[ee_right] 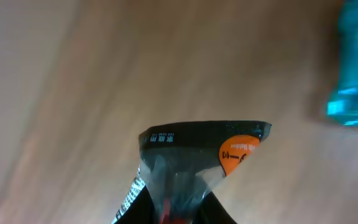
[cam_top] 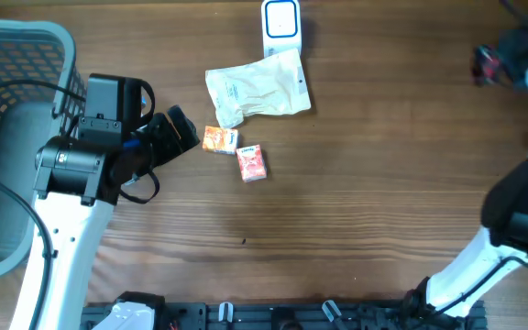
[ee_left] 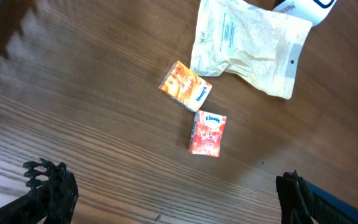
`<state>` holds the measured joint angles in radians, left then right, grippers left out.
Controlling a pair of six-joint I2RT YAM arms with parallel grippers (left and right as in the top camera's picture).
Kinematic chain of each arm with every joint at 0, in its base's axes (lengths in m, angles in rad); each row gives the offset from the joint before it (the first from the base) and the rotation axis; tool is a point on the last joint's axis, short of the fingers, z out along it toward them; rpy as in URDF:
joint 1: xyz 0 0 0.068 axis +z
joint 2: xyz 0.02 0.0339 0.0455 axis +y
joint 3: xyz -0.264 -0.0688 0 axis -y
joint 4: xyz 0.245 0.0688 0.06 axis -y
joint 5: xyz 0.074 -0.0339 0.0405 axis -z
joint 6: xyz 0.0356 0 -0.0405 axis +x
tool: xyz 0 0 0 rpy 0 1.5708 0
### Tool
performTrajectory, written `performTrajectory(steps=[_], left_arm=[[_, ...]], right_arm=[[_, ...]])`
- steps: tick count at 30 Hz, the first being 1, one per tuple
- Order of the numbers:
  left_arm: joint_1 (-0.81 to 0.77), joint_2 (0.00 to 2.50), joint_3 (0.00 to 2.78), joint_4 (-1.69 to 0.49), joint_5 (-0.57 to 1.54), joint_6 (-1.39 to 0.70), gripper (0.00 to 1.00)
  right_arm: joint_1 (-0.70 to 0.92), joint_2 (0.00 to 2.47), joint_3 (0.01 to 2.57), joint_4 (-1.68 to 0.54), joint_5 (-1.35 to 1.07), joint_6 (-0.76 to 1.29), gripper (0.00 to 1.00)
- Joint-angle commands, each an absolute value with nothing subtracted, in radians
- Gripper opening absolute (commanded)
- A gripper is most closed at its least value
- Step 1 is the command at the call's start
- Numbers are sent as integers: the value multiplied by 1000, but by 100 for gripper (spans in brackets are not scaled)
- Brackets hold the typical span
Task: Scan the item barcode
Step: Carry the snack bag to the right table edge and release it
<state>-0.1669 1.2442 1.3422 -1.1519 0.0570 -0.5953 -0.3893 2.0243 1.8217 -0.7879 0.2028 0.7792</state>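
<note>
While left tool [ee_left: 169, 190] gapes near two tissue packs [ee_left: 186, 86] [ee_left: 207, 134], right tool [ee_right: 173, 211] pinches one dark packet [ee_right: 191, 155]

Bare table [cam_top: 356, 202] right of red pack [cam_top: 251, 162]; pouch [cam_top: 259, 87] crowds beyond; basket [cam_top: 26, 55] blocks far left.

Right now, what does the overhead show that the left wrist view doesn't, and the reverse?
Overhead only: the right arm far right. Left wrist only: the print on the packets up close, framed by the left gripper and its open fingers. Both: the grey basket's edge, orange packet, red packet, white pouch, and the white-and-blue device, which the wrist view cuts to a corner.
</note>
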Motion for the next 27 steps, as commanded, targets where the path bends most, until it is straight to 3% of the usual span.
performTrajectory(steps=[1, 7, 8, 10, 13, 15, 18, 21, 23, 27], left_arm=[[-160, 1240, 1350, -1150, 55, -580, 100], [-160, 1240, 1350, -1150, 55, -579, 100], [-160, 1240, 1350, -1150, 55, -579, 100], [-160, 1240, 1350, -1150, 55, -580, 100], [-160, 1240, 1350, -1150, 55, -580, 100], [-160, 1240, 1350, -1150, 55, -579, 100], [-160, 1240, 1350, -1150, 55, -579, 100], [-160, 1240, 1350, -1150, 55, -580, 100], [-160, 1240, 1350, -1150, 55, -579, 100], [-160, 1240, 1350, -1150, 55, -580, 100]], right_arm=[[-549, 2057, 1746, -752, 205, 681, 14], [-669, 2154, 1704, -583, 202, 521, 33], [-669, 2181, 1704, -564, 201, 515, 43], [-669, 2200, 1704, -562, 202, 510, 50], [-669, 2147, 1705, -589, 139, 496, 54], [-667, 2070, 1705, -599, -25, 496, 59], [-645, 1976, 1705, -599, -462, 496, 64], [-525, 1960, 1705, -631, -774, 430, 70], [-387, 1960, 1703, -690, -761, 337, 75], [-30, 1967, 1694, -700, -528, 291, 75]])
